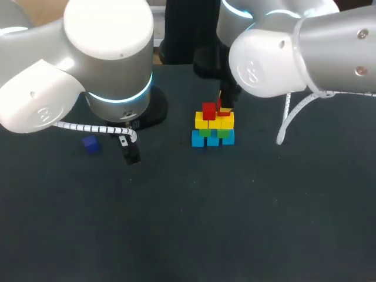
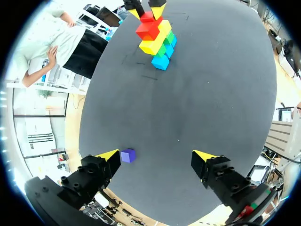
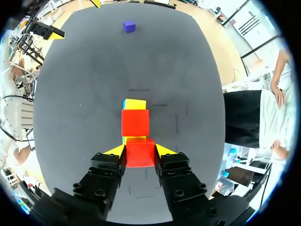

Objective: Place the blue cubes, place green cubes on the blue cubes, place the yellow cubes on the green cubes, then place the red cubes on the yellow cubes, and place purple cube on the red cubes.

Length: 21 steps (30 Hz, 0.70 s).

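My right gripper [image 3: 139,151] is clamped on a red cube [image 3: 139,159], with a finger pressed to each side, holding it on top of the yellow cubes [image 1: 214,122] beside the other red cube [image 1: 209,110]. Under those sit green cubes [image 1: 214,133] and blue cubes [image 1: 212,140]. The purple cube [image 1: 90,144] lies at nine o'clock from the blue cubes, well apart, just beside my left gripper [image 2: 157,156], which is spread wide and holds nothing.
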Available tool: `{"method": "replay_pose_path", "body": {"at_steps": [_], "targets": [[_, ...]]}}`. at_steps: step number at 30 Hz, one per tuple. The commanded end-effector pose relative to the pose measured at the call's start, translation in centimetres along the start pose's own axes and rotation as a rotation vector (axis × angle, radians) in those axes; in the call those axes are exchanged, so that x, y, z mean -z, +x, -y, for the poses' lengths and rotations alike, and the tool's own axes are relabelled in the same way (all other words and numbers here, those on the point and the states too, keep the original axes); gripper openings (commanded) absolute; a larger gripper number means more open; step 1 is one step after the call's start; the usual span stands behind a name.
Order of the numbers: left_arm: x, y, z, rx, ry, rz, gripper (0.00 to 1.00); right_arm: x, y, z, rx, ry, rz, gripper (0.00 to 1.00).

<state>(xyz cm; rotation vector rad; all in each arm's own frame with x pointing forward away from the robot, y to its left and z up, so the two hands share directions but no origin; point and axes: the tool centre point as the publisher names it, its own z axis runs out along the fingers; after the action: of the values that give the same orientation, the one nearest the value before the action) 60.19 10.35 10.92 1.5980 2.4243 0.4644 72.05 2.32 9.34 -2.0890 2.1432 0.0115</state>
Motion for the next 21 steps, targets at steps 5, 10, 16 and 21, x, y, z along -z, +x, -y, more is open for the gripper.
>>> {"method": "replay_pose_path", "body": {"at_steps": [5,10,16,21], "targets": [[0.01,0.12,-0.06,-0.002,0.002,0.003,1.00,-0.31,-0.09,0.02,0.001,-0.003,0.002,0.00],[0.01,0.12,-0.06,-0.002,0.002,0.003,1.00,-0.46,-0.18,0.03,0.004,-0.002,-0.002,0.00],[0.01,0.12,-0.06,-0.002,0.002,0.003,1.00,-0.54,-0.21,0.06,0.003,-0.002,-0.002,0.00],[0.01,0.12,-0.06,-0.002,0.002,0.003,1.00,-0.64,-0.28,0.06,0.002,-0.002,-0.003,0.00]]}}
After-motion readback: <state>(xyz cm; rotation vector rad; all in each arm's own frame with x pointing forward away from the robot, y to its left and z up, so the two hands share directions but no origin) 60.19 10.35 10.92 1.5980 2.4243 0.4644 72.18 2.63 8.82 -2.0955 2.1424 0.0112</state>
